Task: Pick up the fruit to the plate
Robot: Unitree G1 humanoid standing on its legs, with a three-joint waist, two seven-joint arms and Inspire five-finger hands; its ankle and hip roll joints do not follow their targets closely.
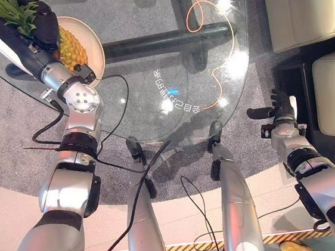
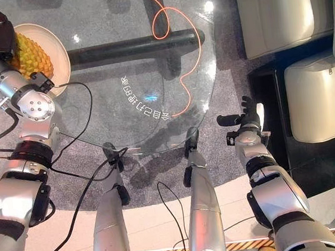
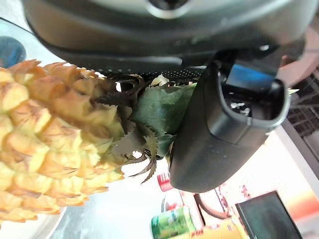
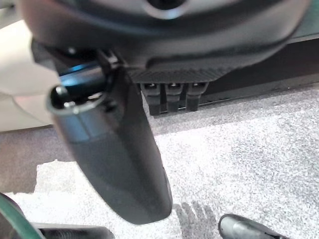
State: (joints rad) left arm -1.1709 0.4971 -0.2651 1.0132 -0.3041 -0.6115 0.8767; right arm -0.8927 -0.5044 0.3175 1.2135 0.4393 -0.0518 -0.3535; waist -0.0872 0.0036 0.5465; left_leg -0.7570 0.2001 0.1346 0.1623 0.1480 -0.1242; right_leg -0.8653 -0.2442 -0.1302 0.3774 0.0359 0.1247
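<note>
White writing is seen on the glass table [image 1: 149, 61]; it cannot be read. The pineapple [image 1: 69, 49] is laid on the plate [image 1: 89, 41] at the table's far left, its long axis running from the crown, far-left, to the body, nearer. The crown is gripped by the left hand [image 1: 40, 25]. The right hand [image 1: 280, 110] is held spread beside the table.

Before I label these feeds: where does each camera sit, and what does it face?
Left eye: on the head, looking down at the glass table; left hand on the pineapple over the plate, right hand off the table.
Right eye: beside it, same scene.
Left wrist: along the left hand's thumb at the pineapple's crown.
Right wrist: along the right hand, at grey carpet.
Both eyes and the left wrist share the pineapple.
</note>
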